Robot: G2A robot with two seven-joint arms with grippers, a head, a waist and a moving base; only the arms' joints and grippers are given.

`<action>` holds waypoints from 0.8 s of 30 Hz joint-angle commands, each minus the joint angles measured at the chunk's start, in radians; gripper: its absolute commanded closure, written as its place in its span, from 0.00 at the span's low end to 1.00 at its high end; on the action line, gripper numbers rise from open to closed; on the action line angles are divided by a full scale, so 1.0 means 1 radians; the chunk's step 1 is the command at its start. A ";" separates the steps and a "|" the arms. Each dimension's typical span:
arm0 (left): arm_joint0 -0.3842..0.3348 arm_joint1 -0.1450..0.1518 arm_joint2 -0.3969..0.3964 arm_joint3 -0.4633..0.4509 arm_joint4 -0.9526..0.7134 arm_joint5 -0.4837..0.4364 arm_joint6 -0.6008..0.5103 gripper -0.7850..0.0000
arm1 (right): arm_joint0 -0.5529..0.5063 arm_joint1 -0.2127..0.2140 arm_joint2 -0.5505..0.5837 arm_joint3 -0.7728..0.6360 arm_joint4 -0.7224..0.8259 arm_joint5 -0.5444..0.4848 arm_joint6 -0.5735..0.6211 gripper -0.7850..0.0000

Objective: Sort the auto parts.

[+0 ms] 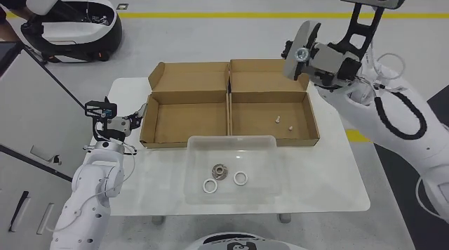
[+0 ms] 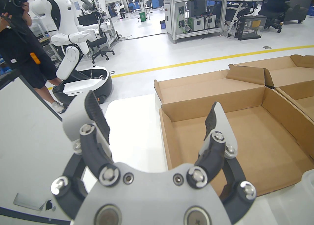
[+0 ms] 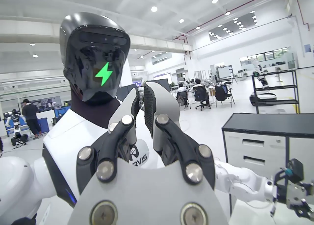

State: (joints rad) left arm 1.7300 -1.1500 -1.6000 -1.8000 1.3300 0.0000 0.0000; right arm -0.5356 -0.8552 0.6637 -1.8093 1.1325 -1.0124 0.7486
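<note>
Right pincer (image 3: 142,93): raised, seen over the far right corner of the right cardboard box (image 1: 252,120), pinching a small metal part (image 3: 140,100) between its tips.
Left pincer (image 2: 152,100): spread, nothing in it. It sits at the counter's (image 1: 330,173) left edge, just beside the left cardboard box (image 1: 184,122).
Clear bin (image 1: 261,173): near middle of the counter, just beside the boxes' near walls. It holds two white rings (image 1: 209,186) and a metal hub (image 1: 220,172).
Small pale fasteners (image 1: 278,118): two, on the floor of the right cardboard box, toward its right wall.
</note>
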 commanded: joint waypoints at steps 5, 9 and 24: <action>0.000 0.000 0.000 0.000 0.000 0.000 0.000 0.00 | -0.037 -0.029 0.023 -0.020 0.133 0.000 0.042 1.00; 0.000 0.000 0.000 0.000 0.000 0.000 0.000 0.00 | -0.058 -0.053 0.041 -0.038 0.208 0.005 0.064 1.00; 0.000 0.000 0.000 0.000 0.000 0.000 0.000 0.00 | -0.068 -0.082 0.146 0.025 -0.160 0.187 0.111 1.00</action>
State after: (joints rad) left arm 1.7300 -1.1500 -1.6000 -1.8000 1.3300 0.0000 0.0000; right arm -0.5990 -0.9368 0.8021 -1.7789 0.9977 -0.8378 0.8675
